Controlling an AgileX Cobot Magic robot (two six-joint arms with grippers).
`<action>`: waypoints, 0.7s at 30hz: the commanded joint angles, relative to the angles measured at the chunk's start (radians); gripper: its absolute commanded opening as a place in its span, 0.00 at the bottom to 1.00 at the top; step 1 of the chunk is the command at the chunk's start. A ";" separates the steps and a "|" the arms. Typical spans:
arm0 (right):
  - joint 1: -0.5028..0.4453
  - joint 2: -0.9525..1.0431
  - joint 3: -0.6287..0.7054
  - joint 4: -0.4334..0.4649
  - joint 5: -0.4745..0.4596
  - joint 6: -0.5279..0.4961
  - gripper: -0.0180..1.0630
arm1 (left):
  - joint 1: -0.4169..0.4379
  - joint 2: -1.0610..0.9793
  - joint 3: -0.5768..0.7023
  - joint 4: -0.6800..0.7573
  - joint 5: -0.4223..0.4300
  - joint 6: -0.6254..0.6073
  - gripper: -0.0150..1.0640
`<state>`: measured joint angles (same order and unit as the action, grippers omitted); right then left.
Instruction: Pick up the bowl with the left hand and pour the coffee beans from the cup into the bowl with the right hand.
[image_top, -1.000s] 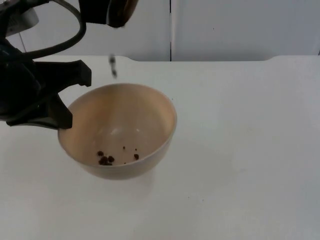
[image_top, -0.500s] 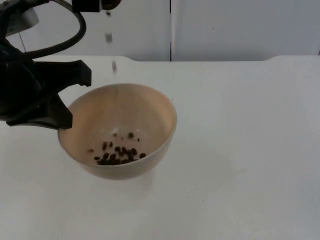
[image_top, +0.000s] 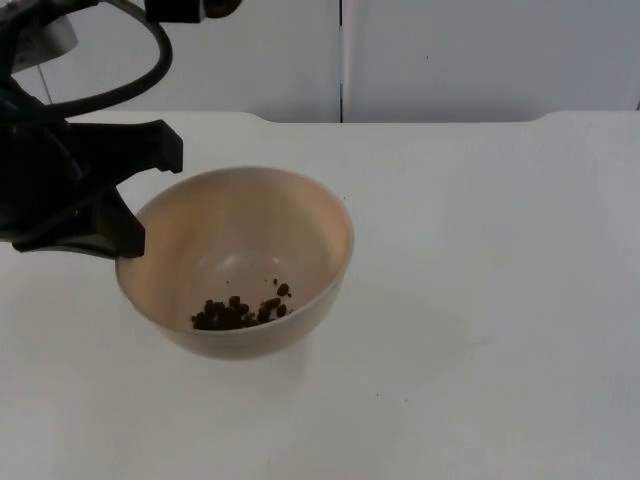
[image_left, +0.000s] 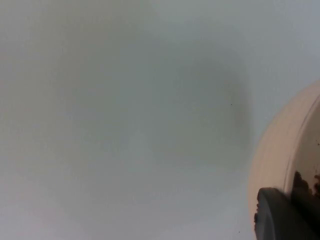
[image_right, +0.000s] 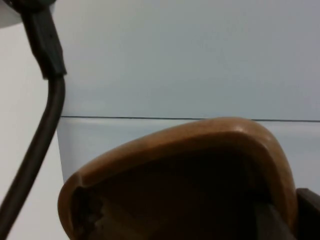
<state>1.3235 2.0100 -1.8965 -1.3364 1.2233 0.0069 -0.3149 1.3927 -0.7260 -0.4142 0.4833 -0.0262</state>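
Note:
My left gripper (image_top: 150, 195) is shut on the left rim of a cream bowl (image_top: 300, 230), which it holds up over the table. A small heap of coffee beans (image_top: 238, 312) lies in the bowl's bottom. High over the bowl's left side, at the picture's upper edge, is the brown cup (image_top: 220, 6), tipped over in my right gripper (image_top: 178, 8). The right wrist view looks at the cup's (image_right: 190, 165) tilted mouth, with a fingertip (image_right: 306, 212) against its side. In the left wrist view the bowl's wall (image_left: 277, 160) stands by a fingertip (image_left: 282, 217).
The white table (image_top: 480, 300) stretches out to the right of and in front of the bowl. The grey partition wall (image_top: 450, 60) closes the far side, with a dark vertical seam (image_top: 341, 60).
Beans fell from the cup into the bowl and the heap grew. No beans are in the air now. The cup rose towards the picture's upper edge; the bowl stayed still.

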 joint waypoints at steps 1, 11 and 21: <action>0.001 -0.003 -0.007 -0.026 -0.002 -0.007 0.02 | 0.002 -0.010 0.003 -0.015 -0.010 -0.009 0.01; -0.006 -0.015 -0.007 0.047 -0.002 -0.007 0.02 | 0.002 -0.010 0.003 -0.022 -0.010 -0.009 0.01; -0.013 -0.080 -0.007 0.100 -0.002 0.003 0.02 | 0.002 -0.010 0.003 -0.022 -0.012 -0.009 0.01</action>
<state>1.3173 1.9519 -1.8965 -1.2539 1.2233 0.0000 -0.3149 1.3927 -0.7260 -0.4161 0.4833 -0.0262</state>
